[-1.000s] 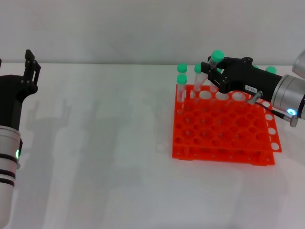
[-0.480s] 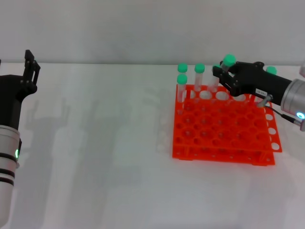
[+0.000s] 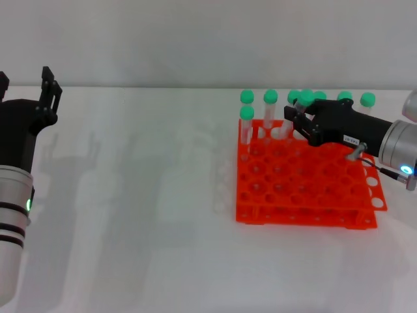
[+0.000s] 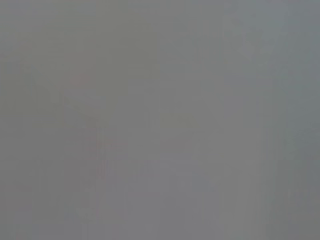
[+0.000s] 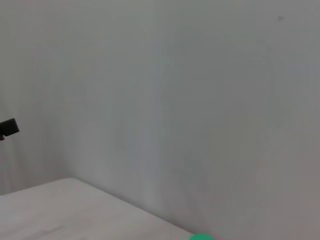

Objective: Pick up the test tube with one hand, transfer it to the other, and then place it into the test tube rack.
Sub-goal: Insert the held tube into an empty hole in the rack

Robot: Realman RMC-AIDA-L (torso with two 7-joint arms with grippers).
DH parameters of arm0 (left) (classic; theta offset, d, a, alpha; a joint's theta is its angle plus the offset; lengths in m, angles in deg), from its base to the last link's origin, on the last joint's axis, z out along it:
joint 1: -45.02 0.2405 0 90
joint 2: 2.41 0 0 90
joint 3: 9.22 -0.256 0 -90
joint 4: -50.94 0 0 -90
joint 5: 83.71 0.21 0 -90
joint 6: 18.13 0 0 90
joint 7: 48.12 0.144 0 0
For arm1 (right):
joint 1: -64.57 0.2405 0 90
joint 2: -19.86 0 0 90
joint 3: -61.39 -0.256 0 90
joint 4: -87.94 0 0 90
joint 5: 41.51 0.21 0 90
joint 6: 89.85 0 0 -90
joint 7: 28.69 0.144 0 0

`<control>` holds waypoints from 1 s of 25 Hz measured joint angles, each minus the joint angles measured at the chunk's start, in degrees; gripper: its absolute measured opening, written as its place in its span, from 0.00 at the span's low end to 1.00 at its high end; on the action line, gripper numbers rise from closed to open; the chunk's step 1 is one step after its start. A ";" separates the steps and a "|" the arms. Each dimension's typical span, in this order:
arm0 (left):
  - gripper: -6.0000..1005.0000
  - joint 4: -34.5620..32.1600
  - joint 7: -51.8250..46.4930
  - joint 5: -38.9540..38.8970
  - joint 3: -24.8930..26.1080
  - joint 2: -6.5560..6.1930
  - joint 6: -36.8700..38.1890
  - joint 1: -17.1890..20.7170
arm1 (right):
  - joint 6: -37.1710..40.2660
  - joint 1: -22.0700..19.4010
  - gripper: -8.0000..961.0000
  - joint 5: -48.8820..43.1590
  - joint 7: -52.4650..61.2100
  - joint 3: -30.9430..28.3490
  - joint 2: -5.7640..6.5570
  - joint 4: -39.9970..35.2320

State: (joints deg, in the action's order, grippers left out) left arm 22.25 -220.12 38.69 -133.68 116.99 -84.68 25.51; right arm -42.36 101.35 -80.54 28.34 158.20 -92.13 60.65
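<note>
Head view is showing the right gripper point(image 3: 298, 120), black with a small white label point(image 3: 352, 139) on its body, reaching in from the right over the far rows of the orange-red test tube rack point(image 3: 306, 179). Dark marks are sitting on that label, but they are too small to read. A silver-grey wrist with a blue light point(image 3: 406, 170) is trailing behind it at the right edge.

The test tube point(image 3: 301, 104) is leaning at a slant between the right gripper's fingers, its mint-green cap poking up just above them and its clear body running down toward a hole in the rack's far rows. The fingers are pressing in on it from both sides. How deep the tube is sitting in the hole cannot be told, as the gripper is covering it.

Other green-capped tubes point(image 3: 247, 112) are standing in the rack's far-left corner and along its back row, close beside the held one. The rack is resting on the white table point(image 3: 143, 222).

The left gripper point(image 3: 49, 91) is hanging at the far left, well apart from the rack, its fingers standing apart and holding nothing; a green light point(image 3: 28, 205) is glowing on its white arm.

Right wrist view is catching a pale wall, a corner of the white table, and a small black piece and a sliver of green cap point(image 5: 202, 237) at the frame edge. Left wrist view is showing flat grey.
</note>
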 joint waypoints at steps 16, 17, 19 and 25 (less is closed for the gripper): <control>0.75 0.04 0.00 -0.07 0.00 0.05 0.20 -0.03 | 3.64 -0.18 0.20 -0.82 0.60 -3.02 0.01 -0.37; 0.75 0.04 0.00 -0.07 0.00 0.05 0.20 -0.05 | 3.71 -0.36 0.20 -1.24 0.87 -2.91 0.03 -0.44; 0.75 0.04 0.00 -0.08 0.00 0.05 0.20 -0.07 | 4.80 -0.85 0.20 -1.93 1.51 -3.07 0.08 -0.69; 0.75 0.04 0.00 -0.07 0.00 0.05 0.20 -0.11 | 7.17 -1.37 0.20 -2.19 2.68 -3.32 0.47 -0.86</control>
State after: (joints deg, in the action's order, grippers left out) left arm 22.29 -220.12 38.62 -133.67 117.04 -84.48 25.40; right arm -35.19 99.98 -82.73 31.02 154.87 -91.66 59.79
